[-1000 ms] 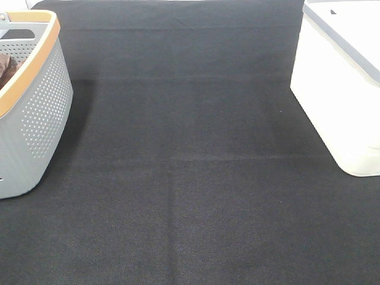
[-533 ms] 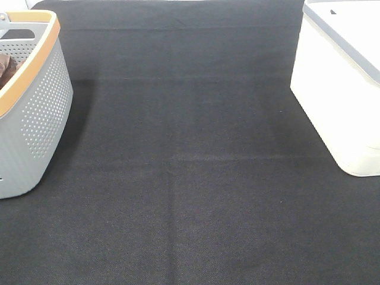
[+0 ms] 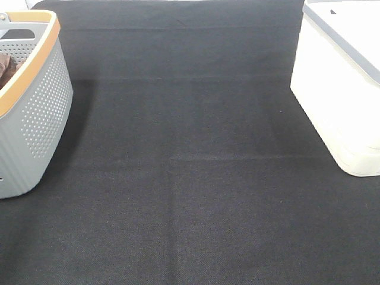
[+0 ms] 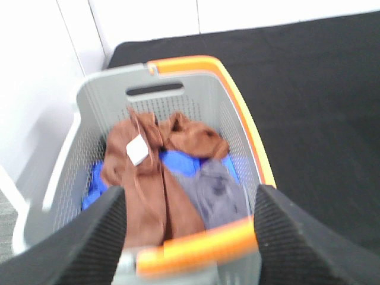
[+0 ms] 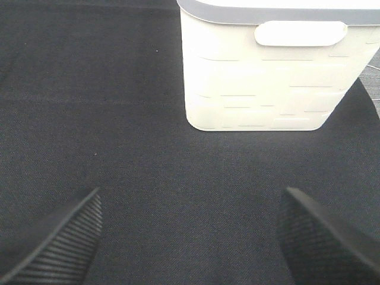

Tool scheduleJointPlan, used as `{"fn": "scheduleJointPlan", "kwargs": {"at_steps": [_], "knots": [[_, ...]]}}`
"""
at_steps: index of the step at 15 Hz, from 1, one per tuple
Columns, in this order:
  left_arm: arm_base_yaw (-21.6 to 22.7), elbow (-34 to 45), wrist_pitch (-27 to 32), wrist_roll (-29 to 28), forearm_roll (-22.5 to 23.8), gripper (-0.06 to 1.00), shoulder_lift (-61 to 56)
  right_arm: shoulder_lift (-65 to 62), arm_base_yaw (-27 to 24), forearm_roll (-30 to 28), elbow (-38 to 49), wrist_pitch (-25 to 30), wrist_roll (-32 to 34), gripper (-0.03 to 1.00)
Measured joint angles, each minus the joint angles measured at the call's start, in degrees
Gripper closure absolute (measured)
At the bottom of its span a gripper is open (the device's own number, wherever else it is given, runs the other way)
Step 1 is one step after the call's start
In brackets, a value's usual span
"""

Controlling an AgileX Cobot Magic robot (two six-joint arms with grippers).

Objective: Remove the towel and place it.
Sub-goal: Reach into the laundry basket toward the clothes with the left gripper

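Your left pincer (image 4: 190, 205) hangs apart over the basket (image 4: 240, 113), right pincer (image 5: 190, 222) apart too; sink onto the towel (image 4: 145, 196) mid-bunch.

My overhead view is bright and even. The white bin (image 3: 338, 89) blows out to near-featureless glare, and the grey basket (image 3: 35, 119) throws a soft shadow onto the black desk (image 3: 190, 178). My left wrist picture is mostly clear, only the near fingers blurred. The right wrist picture is crisp.
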Motion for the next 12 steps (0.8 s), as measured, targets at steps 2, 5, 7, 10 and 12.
{"fn": "scheduleJointPlan", "kwargs": {"at_steps": [2, 5, 7, 10, 12], "knots": [[0.00, -7.28, -2.52, -5.39, 3.67, 0.34, 13.58, 0.00, 0.00, 0.00, 0.00, 0.00, 0.00, 0.20], [0.00, -20.74, 1.09, -11.63, 7.33, 0.34, 32.54, 0.00, 0.00, 0.00, 0.00, 0.00, 0.00, 0.20], [0.00, -25.38, 3.95, -12.49, 7.85, 0.34, 38.16, 0.00, 0.00, 0.00, 0.00, 0.00, 0.00, 0.20], [0.00, -43.54, 15.87, -13.18, 9.51, 0.34, 54.37, 0.00, 0.00, 0.00, 0.00, 0.00, 0.00, 0.20], [0.00, -51.80, 22.69, -13.24, 11.75, 0.34, 61.31, 0.00, 0.00, 0.00, 0.00, 0.00, 0.00, 0.20]]}}
